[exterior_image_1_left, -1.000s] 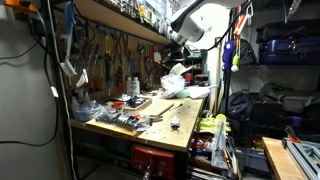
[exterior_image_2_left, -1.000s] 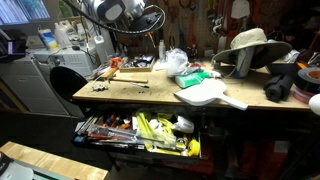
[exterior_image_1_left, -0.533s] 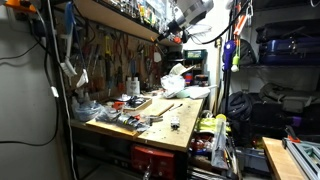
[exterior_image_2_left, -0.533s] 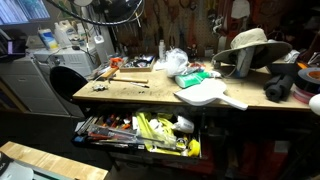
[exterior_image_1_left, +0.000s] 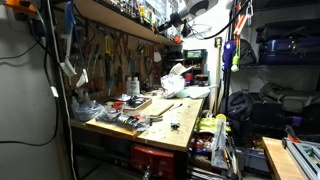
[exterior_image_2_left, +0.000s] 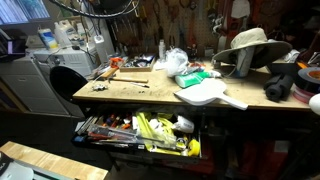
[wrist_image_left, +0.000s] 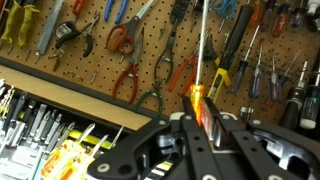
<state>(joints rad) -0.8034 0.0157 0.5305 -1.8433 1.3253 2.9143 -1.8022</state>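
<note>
In the wrist view my gripper (wrist_image_left: 200, 122) is shut on an orange-handled screwdriver (wrist_image_left: 198, 102). Its thin metal shaft (wrist_image_left: 203, 40) points away toward a pegboard (wrist_image_left: 90, 60) hung with pliers and screwdrivers. In an exterior view the gripper (exterior_image_1_left: 181, 22) is high above the workbench (exterior_image_1_left: 180, 125), level with the upper shelf, and an orange spot (exterior_image_1_left: 178, 38) shows just below it. In an exterior view only a bit of the arm (exterior_image_2_left: 108, 6) shows at the top edge.
The workbench (exterior_image_2_left: 150, 95) carries scattered tools, a white bag (exterior_image_2_left: 172, 62), a hat (exterior_image_2_left: 248, 45) and a white paddle-shaped board (exterior_image_2_left: 210, 95). An open drawer (exterior_image_2_left: 140, 130) full of tools juts from its front. A shelf (exterior_image_1_left: 120, 22) runs above the pegboard.
The arm has risen from well above the bench to near the top shelf. It has almost left the top of one exterior view.
</note>
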